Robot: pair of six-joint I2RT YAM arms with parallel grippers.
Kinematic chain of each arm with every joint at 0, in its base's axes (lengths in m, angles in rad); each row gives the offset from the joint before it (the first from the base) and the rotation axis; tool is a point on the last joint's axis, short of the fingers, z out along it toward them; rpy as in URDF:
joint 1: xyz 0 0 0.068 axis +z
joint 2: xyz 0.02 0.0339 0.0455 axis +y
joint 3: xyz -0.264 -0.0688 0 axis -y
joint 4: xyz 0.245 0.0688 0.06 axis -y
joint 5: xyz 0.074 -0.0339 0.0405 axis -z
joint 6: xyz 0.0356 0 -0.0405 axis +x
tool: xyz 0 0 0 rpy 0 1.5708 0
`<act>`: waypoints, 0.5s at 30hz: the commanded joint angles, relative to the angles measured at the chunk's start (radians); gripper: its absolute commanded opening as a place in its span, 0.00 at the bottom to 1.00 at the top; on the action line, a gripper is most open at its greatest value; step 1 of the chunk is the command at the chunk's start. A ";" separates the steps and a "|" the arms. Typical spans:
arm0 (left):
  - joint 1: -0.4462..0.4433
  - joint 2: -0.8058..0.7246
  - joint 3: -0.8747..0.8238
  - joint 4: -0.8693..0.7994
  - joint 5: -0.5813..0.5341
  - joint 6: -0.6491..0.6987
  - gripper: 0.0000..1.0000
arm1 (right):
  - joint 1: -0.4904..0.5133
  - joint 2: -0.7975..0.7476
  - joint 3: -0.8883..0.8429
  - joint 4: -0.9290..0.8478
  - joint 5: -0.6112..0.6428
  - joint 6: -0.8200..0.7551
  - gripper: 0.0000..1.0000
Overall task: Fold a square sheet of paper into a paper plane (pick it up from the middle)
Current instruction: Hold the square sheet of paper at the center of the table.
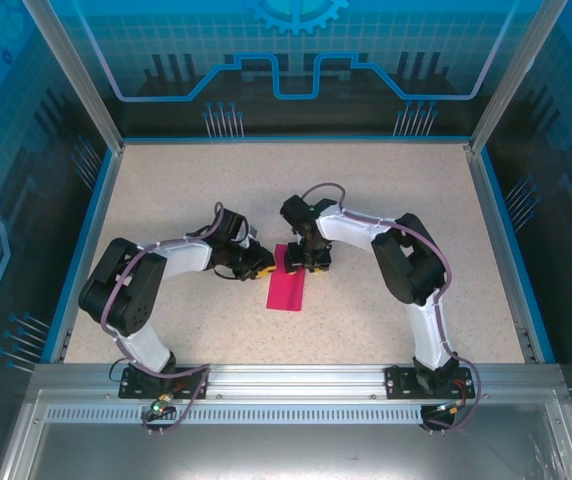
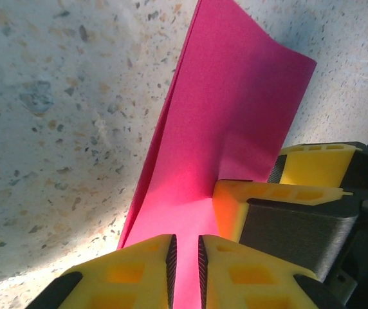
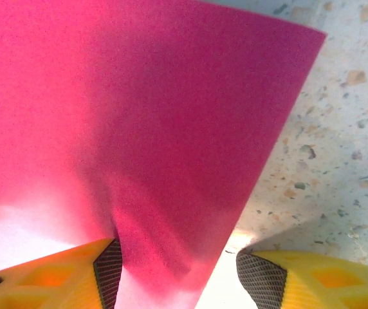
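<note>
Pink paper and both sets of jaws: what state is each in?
Pink paper: folded into a narrow strip, neither end held.
Left jaws: slightly open over the paper.
Right jaws: open, paper's edge between them, unclamped.

One sheet of paper [image 1: 287, 287], two tools [image 1: 265, 264] [image 1: 312, 259].

A beige speckled stone-look tabletop [image 1: 166, 200] — edged by a thin blue strip [image 1: 296, 139] — sits between translucent blue printed wall panels [image 1: 296, 60] and a silver aluminium rail [image 1: 296, 378].
</note>
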State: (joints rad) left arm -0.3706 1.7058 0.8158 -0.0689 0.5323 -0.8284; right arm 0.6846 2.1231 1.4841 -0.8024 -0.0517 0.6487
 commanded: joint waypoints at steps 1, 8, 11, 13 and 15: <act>-0.010 0.019 0.020 0.003 0.031 0.022 0.19 | 0.024 0.261 -0.113 0.094 -0.029 0.005 0.61; -0.014 0.032 0.028 -0.005 0.035 0.026 0.17 | 0.024 0.274 -0.098 0.084 -0.037 0.003 0.62; -0.016 0.036 0.032 -0.007 0.037 0.029 0.16 | 0.024 0.274 -0.097 0.083 -0.034 0.003 0.62; -0.019 0.038 0.035 -0.008 0.037 0.028 0.15 | 0.024 0.277 -0.100 0.085 -0.034 0.003 0.62; -0.020 0.039 0.037 -0.011 0.039 0.031 0.14 | 0.024 0.280 -0.099 0.085 -0.034 0.003 0.62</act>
State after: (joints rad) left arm -0.3794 1.7363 0.8276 -0.0696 0.5400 -0.8272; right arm 0.6846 2.1349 1.5009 -0.8200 -0.0525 0.6548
